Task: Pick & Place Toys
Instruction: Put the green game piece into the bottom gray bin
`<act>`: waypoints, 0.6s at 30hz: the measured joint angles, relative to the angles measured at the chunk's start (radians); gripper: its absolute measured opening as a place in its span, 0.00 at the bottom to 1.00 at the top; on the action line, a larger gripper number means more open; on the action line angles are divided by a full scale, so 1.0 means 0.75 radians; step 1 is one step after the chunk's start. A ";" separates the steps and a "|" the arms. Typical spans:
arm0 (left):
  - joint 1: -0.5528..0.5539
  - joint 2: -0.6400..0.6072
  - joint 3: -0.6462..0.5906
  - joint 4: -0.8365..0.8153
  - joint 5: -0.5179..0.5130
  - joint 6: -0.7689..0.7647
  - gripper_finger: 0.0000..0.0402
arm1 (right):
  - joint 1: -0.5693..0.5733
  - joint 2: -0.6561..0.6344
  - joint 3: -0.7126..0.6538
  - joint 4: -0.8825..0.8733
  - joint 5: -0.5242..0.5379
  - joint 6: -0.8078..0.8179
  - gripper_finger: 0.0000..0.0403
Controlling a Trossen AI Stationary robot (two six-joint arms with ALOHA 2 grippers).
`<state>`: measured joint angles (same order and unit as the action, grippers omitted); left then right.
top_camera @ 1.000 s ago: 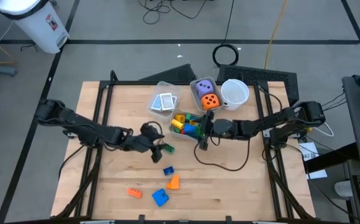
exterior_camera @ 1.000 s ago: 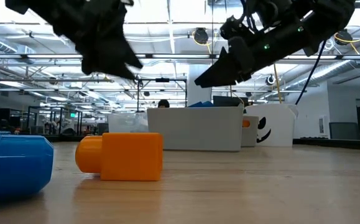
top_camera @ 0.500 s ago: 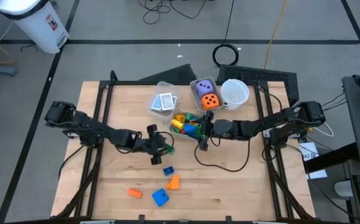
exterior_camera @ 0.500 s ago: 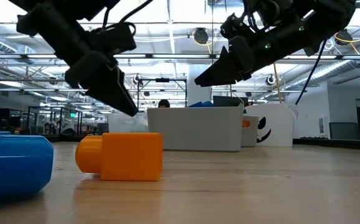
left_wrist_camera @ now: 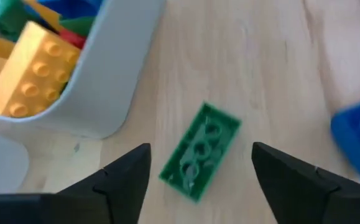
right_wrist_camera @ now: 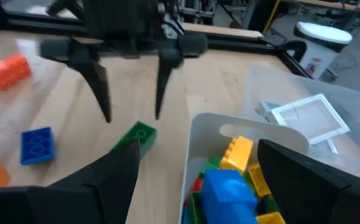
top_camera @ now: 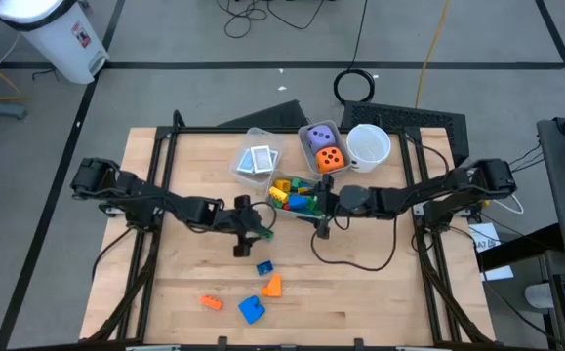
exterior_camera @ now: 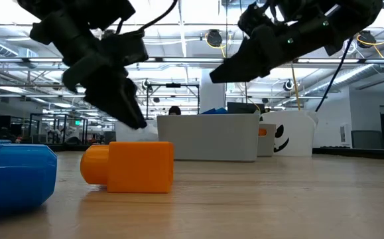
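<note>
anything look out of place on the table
Yes. Several toys lie loose on the wood outside the bins: a green block beside the block bin, under the open left gripper, and nearer the front a small blue block, two orange blocks and a larger blue one.

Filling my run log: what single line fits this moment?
left gripper open above green block | right gripper open over block bin

blue block [exterior_camera: 12, 179]: cut off by low view's edge | cards [right_wrist_camera: 304, 119]: pattern blurred
</note>
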<state>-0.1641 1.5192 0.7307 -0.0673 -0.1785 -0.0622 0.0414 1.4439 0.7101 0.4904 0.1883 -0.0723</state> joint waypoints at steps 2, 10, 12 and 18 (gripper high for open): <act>0.014 0.000 -0.001 -0.033 0.010 0.108 0.73 | 0.000 -0.014 0.000 -0.002 -0.020 0.000 0.74; 0.105 0.020 0.000 -0.038 0.102 0.212 0.73 | 0.000 -0.023 0.000 -0.022 -0.049 0.002 0.73; 0.119 0.049 0.000 -0.013 0.153 0.211 0.71 | 0.000 -0.023 0.000 -0.035 -0.049 0.008 0.73; 0.123 0.199 0.001 0.070 0.214 0.249 0.68 | 0.000 -0.023 0.000 -0.042 -0.049 0.008 0.73</act>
<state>-0.0715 1.6685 0.7314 -0.0152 -0.0177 0.1247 0.0414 1.4269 0.7099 0.4591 0.1516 -0.0662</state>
